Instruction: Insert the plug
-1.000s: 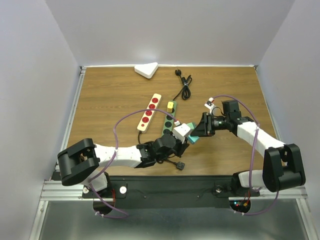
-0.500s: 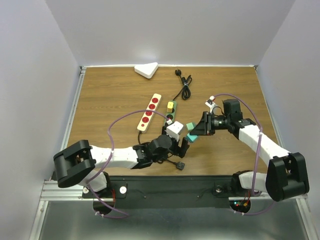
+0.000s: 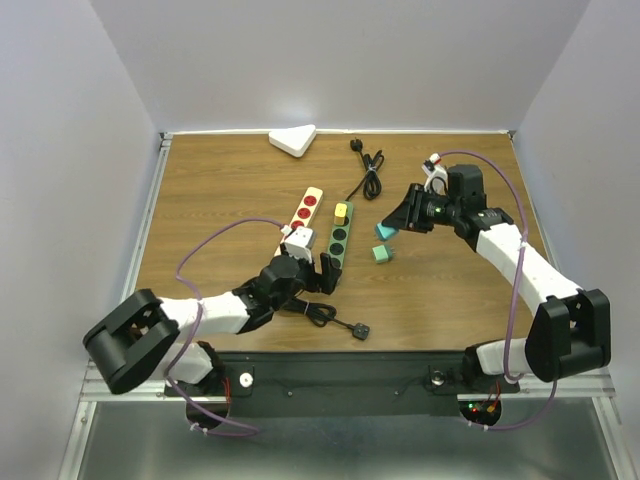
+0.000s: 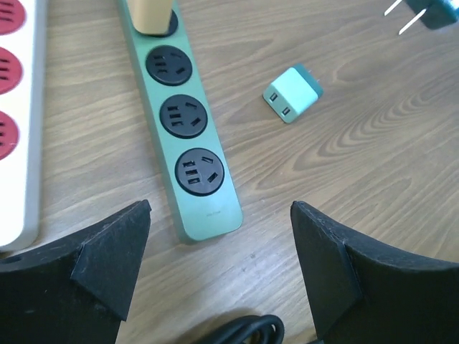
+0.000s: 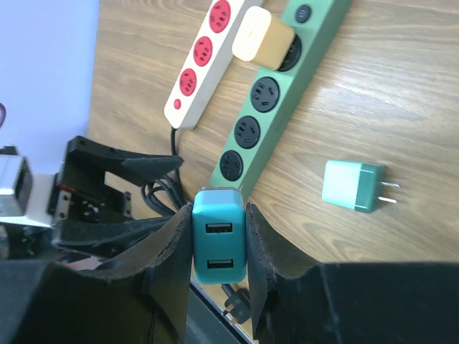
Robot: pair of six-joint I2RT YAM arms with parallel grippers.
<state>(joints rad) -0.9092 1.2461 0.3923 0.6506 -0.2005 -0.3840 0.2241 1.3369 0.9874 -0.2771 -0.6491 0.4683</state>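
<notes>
My right gripper (image 5: 219, 240) is shut on a dark teal plug (image 5: 219, 244), its two USB ports facing the wrist camera. From above, that plug (image 3: 384, 230) hangs to the right of the green power strip (image 3: 337, 240). The strip (image 4: 186, 129) has three free black sockets and a yellow plug (image 5: 262, 36) in a farther one. A lighter teal plug (image 3: 380, 253) lies on its side on the table beside the strip. My left gripper (image 4: 221, 215) stands open and empty just short of the strip's near end.
A white power strip with red sockets (image 3: 305, 215) lies left of the green one. A black cable (image 3: 320, 312) coils under my left gripper, its plug (image 3: 360, 331) near the front edge. Another black cord (image 3: 370, 175) and a white triangular box (image 3: 293, 141) lie at the back.
My left gripper has opened and drawn back to the left, to the near end of the strips. My right gripper has closed on the dark teal plug and carried it farther away.
</notes>
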